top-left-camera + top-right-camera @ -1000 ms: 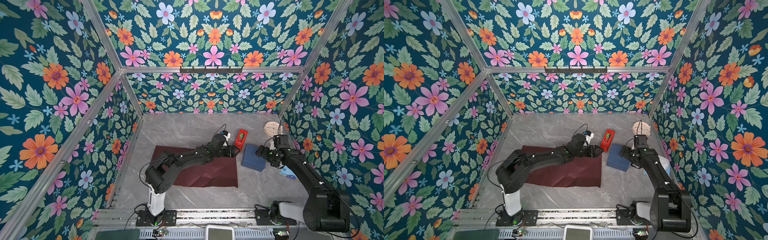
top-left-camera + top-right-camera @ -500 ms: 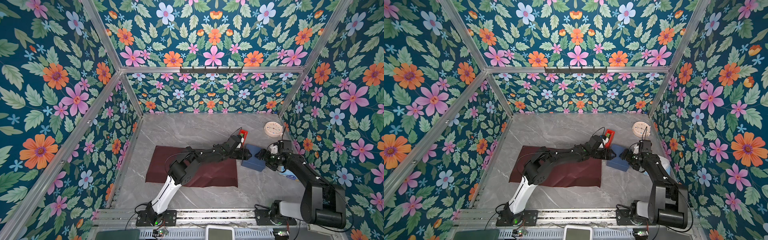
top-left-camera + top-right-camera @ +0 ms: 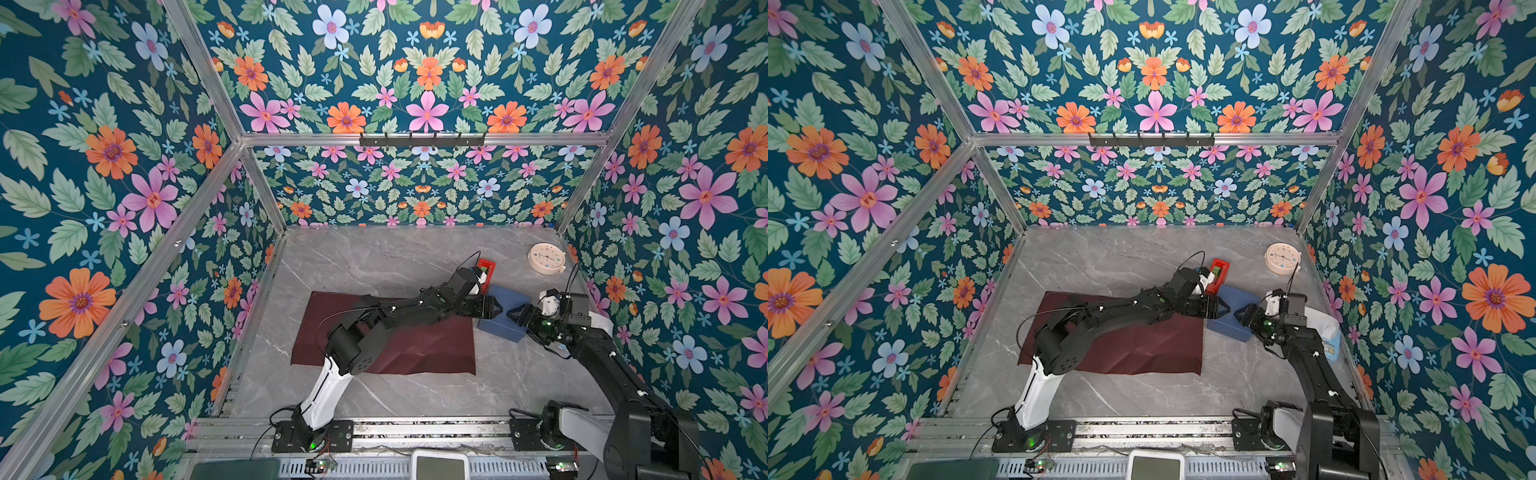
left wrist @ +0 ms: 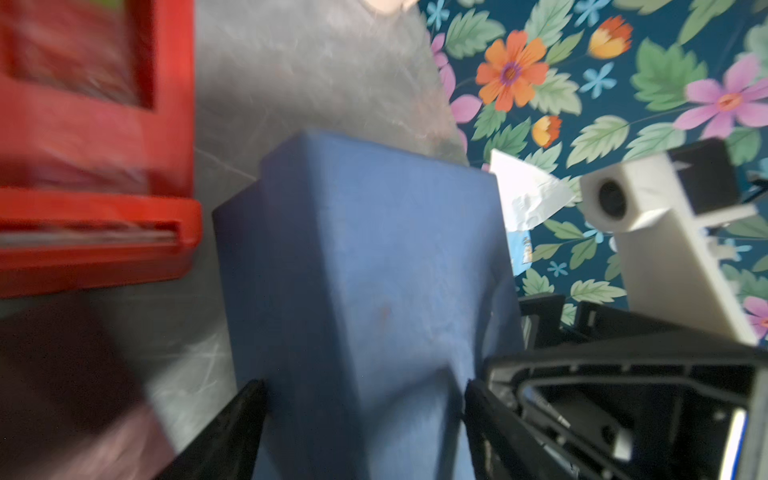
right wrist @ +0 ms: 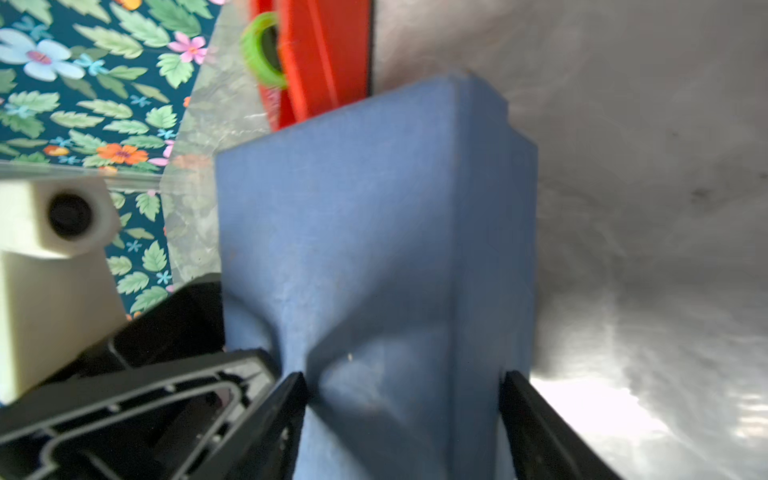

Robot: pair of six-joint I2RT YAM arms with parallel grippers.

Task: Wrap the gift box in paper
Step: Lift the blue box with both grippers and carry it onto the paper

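Note:
The navy-blue gift box (image 3: 500,325) (image 3: 1227,328) rests on the marble table just right of the paper (image 3: 415,345) (image 3: 1142,345), a maroon sheet lying flat. My left gripper (image 3: 496,307) (image 3: 1223,309) reaches across the paper and meets the box from its left. My right gripper (image 3: 514,312) (image 3: 1240,313) meets it from its right. In the left wrist view the gift box (image 4: 365,257) fills the gap of my left gripper (image 4: 361,395), both fingers against its sides. The right wrist view shows the gift box (image 5: 374,232) likewise held between the fingers of my right gripper (image 5: 403,382).
A red tape dispenser (image 3: 485,268) (image 4: 83,166) (image 5: 324,54) lies just behind the box, close to my left wrist. A round clock (image 3: 546,258) sits at the back right. A white and blue packet (image 3: 1329,332) lies against the right wall.
My left gripper swung right from the paper's far edge to the box. My right gripper stayed by the box's right side, and its jaws narrowed onto the box.

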